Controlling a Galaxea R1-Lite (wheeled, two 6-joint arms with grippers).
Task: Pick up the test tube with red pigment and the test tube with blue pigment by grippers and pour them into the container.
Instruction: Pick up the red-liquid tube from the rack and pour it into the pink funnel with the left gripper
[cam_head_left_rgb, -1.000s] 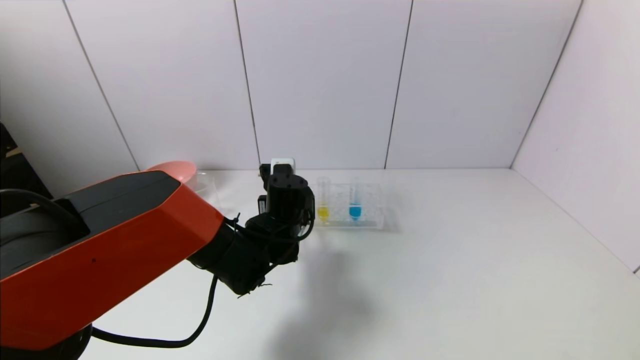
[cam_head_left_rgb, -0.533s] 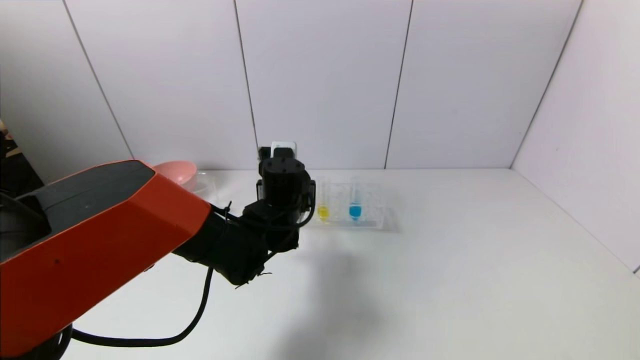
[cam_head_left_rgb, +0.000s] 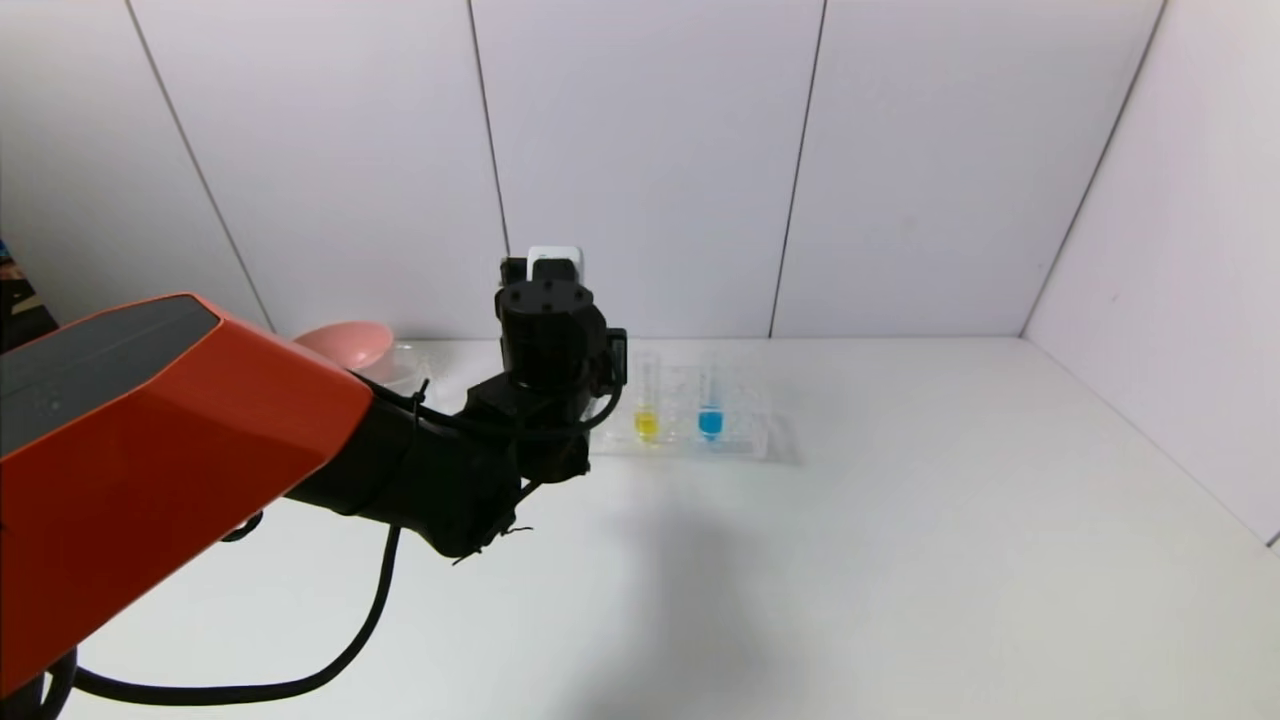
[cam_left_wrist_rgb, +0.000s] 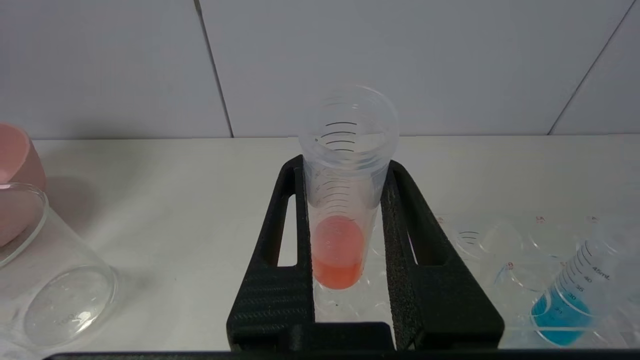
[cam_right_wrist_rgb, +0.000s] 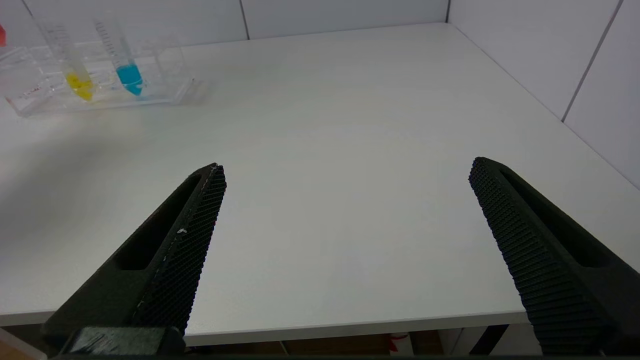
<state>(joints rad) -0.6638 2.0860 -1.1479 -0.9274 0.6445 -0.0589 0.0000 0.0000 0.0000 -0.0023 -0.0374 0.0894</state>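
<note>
My left gripper (cam_left_wrist_rgb: 345, 166) is shut on the test tube with red pigment (cam_left_wrist_rgb: 338, 250) and holds it upright above the table, just left of the clear rack (cam_left_wrist_rgb: 505, 250). In the head view the gripper (cam_head_left_rgb: 548, 335) hides this tube. The test tube with blue pigment (cam_head_left_rgb: 710, 420) stands in the rack (cam_head_left_rgb: 745, 430); it also shows in the left wrist view (cam_left_wrist_rgb: 562, 310) and the right wrist view (cam_right_wrist_rgb: 129, 75). The container, a clear glass beaker (cam_left_wrist_rgb: 50, 285), stands left of the held tube. My right gripper (cam_right_wrist_rgb: 348, 167) is open and empty over the table's near edge.
A yellow-liquid tube (cam_head_left_rgb: 647, 422) stands in the rack left of the blue one. A pink bowl (cam_head_left_rgb: 348, 345) sits at the back left, beside the beaker (cam_head_left_rgb: 402, 365). White wall panels close the back and right sides.
My left gripper has risen and shifted slightly left with the red tube, lifting it away from the rack. The rack, yellow tube and blue tube have not moved.
</note>
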